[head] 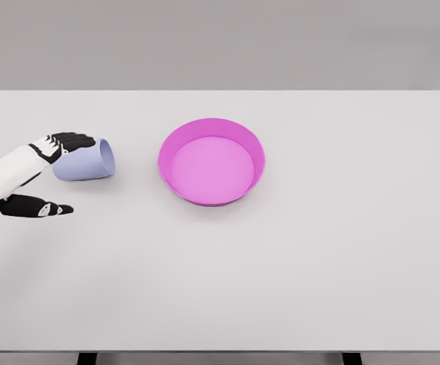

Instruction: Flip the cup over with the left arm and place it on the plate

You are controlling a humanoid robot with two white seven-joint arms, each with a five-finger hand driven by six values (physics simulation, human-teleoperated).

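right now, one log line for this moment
left hand around cup | cup on its side, mouth toward plate | plate empty | right arm not in view

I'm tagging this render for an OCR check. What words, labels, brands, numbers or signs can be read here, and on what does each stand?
None: no readable text shows anywhere.
The lavender cup, lying on its side at the left hand, is plain.
The pink plate bears no mark.
The white table carries no label or sign.
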